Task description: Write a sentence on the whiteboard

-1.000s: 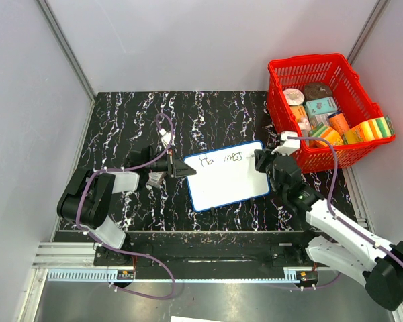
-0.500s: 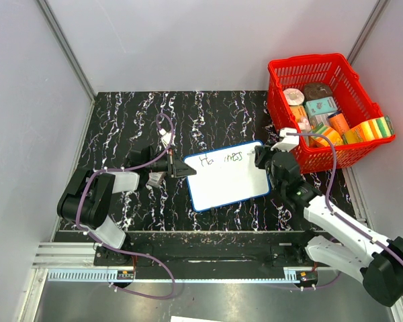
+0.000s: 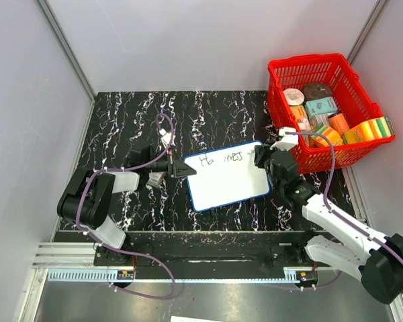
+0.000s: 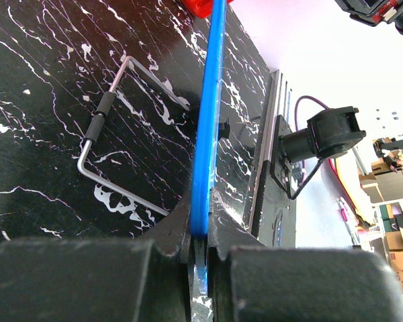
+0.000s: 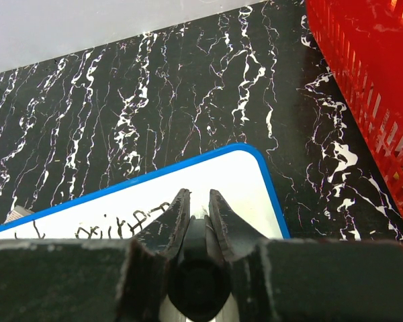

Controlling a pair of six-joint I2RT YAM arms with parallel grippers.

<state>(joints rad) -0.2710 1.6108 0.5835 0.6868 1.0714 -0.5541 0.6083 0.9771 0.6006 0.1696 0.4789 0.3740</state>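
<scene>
The words [image 3: 218,159] run in thin dark pen along the far part of the board [image 3: 228,184], and they are hard for you to read from above. The board is white with a blue rim. It sits near the middle of the black table [image 3: 127,121], a little to the right and turned a bit. Your left claw [image 3: 180,168] is at the board's left edge. In the left wrist view its two fingers [image 4: 87,282] pinch the blue rim tight, and you see the board from its thin side. A bent wire [image 4: 114,134] with a short black sleeve is fixed to the board's back. Your right claw [image 3: 260,161] is at the board's right edge, close to the end of the words. In the right wrist view its jaws are narrow and closed around a dark round pen [image 5: 199,282], and they point nearly level at the board, near its far right corner. Just past that claw stands a red basket [image 3: 309,62] in the far right corner of the table. It is full of small packs [image 3: 320,106].
</scene>
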